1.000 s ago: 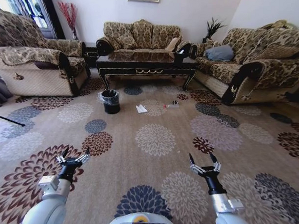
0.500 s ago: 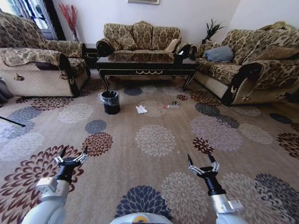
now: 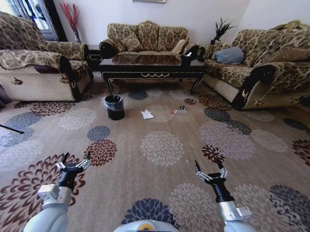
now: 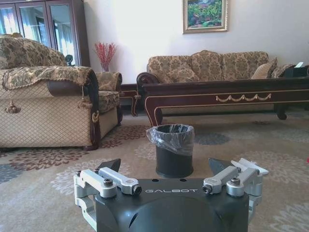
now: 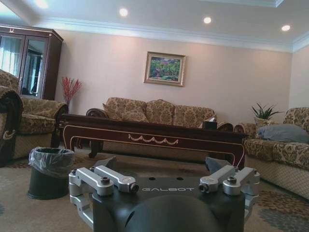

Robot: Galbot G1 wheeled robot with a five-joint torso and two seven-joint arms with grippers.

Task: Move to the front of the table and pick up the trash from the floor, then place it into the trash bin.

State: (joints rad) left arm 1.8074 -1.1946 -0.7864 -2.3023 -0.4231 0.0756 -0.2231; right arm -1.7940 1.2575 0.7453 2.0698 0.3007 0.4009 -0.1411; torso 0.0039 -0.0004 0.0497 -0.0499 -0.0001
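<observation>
The carpet (image 3: 159, 126) is beige-brown, strewn with round chrysanthemum medallions in cream, maroon, navy and grey-blue, and the sofas (image 3: 147, 37) around the table (image 3: 151, 65) wear a tan-and-brown floral damask with dark trim. The table is glossy dark wood with gold scroll ornament on its apron; beside it the trash bin (image 3: 114, 105) is black with a translucent grey liner, and the paper piece (image 3: 147, 114) near it is white. A grey-blue cushion (image 3: 228, 55) lies on the sofa right of the table, red dried stems (image 3: 71, 16) stand behind the left armchair, and both grippers are black with silver linkages.

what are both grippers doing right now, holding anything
Left gripper: fingers open, holding nothing, high above the carpet.
Right gripper: fingers open, holding nothing, high above the carpet.
</observation>
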